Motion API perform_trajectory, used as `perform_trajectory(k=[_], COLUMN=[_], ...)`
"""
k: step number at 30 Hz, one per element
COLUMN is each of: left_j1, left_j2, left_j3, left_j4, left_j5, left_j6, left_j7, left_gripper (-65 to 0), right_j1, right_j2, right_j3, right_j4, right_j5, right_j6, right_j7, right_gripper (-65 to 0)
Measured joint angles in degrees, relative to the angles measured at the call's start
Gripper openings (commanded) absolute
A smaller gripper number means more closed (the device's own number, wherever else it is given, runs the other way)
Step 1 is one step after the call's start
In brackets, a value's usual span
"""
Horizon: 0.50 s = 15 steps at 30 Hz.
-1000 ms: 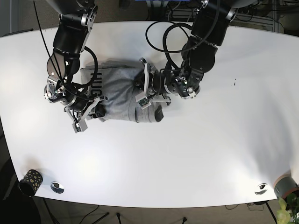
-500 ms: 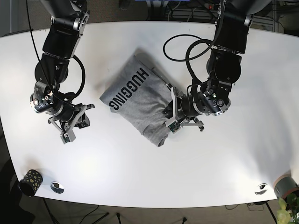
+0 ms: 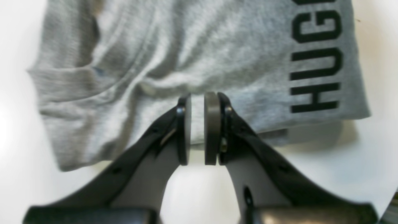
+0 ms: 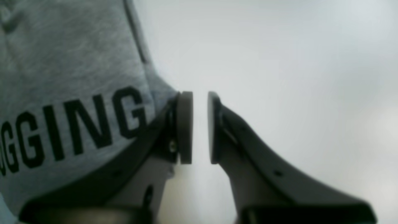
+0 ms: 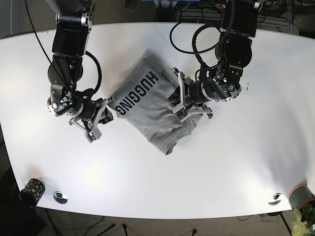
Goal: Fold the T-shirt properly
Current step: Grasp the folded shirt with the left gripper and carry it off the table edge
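Fingers of the left gripper (image 3: 197, 130) hover empty above the T-shirt (image 3: 199, 59) edge — right gripper (image 4: 200, 127) slightly parted, holding nothing.

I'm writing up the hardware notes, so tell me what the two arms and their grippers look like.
Both arms are black with silver-grey joint housings and loose black cables looping alongside. Left gripper: black curved fingers with flat grey pads. Right gripper: the same black fingers and grey pads, with small screws showing near the pad mounts. I see no lettering on either.
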<state>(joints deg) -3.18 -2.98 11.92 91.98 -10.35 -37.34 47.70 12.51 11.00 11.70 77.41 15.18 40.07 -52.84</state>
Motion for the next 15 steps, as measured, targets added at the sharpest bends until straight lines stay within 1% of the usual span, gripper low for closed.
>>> perform_trajectory(k=[2, 5, 6, 7, 8, 9, 12, 13, 15], left_j1=[0.96, 1.53, 1.64, 1.60, 1.60, 1.62, 1.51, 1.51, 1.57], left_j2=[0.59, 0.52, 0.37, 0.24, 0.26, 0.39, 1.84, 2.01, 2.32], left_j3=[-2.08, -3.34, -3.37, -3.48, -3.52, -3.58, -3.50, -3.37, -3.34], left_j4=[1.64, 3.63, 4.07, 4.79, 5.18, 5.53, 6.19, 6.21, 6.27], left_j5=[0.09, 0.09, 0.09, 0.28, 0.33, 0.46, 0.20, 0.11, 0.09], left_j6=[0.04, 0.07, 0.11, 0.24, 0.31, 1.07, 5.46, 6.69, 9.35], left_j7=[-0.15, -0.11, -0.07, 0.33, 0.42, 0.39, 0.26, 0.22, 0.31], left_gripper=[-58.2, -58.1, -58.1, -58.1, -57.9, -56.4, -47.2, -43.1, -36.5], right_j1=[-1.57, -4.02, -4.63, -5.60, -6.25, -7.04, -10.56, -11.37, -13.25], right_j2=[-0.61, -1.25, -1.42, -1.66, -1.97, -2.05, -3.04, -3.23, -4.39], right_j3=[0.09, -0.15, -0.68, -1.88, -2.89, -3.74, -7.67, -8.81, -11.28], right_j4=[1.11, 3.87, 4.59, 5.81, 6.58, 7.32, 10.51, 11.30, 13.62], right_j5=[-0.20, -0.42, -0.42, -0.61, -0.52, -0.59, -0.04, -0.22, -0.48], right_j6=[-0.20, -0.20, -0.20, -0.76, -0.61, -0.63, -0.42, -0.42, -0.42], right_j7=[-0.07, -0.22, -0.17, 0.09, -0.02, 0.09, 0.02, -0.07, -0.37], right_gripper=[-56.9, -56.9, -56.9, -56.9, -56.9, -56.9, -56.9, -56.9, -56.9])
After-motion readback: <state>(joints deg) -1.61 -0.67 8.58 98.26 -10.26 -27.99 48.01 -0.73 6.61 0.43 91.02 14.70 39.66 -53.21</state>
